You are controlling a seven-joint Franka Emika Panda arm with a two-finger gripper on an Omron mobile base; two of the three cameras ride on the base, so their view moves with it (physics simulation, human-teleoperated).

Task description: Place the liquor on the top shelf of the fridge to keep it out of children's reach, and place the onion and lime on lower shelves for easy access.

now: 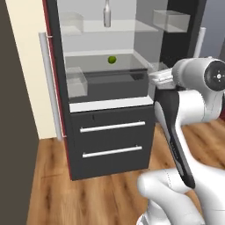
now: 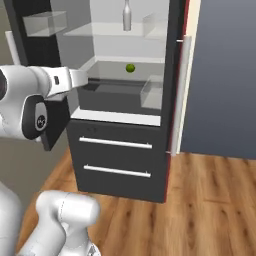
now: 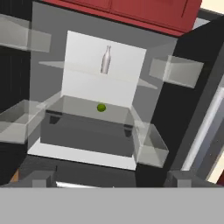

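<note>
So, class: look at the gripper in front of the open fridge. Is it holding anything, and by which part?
Nothing is held. The gripper is open and empty; the liquor and lime sit on fridge shelves.

White arm bent at elbow, forearm reaching forward level; end effector wide open, holding nothing.

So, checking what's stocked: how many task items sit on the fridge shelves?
2: the liquor stands on the top shelf, the lime lies on the shelf below. Others may be hidden.
</note>
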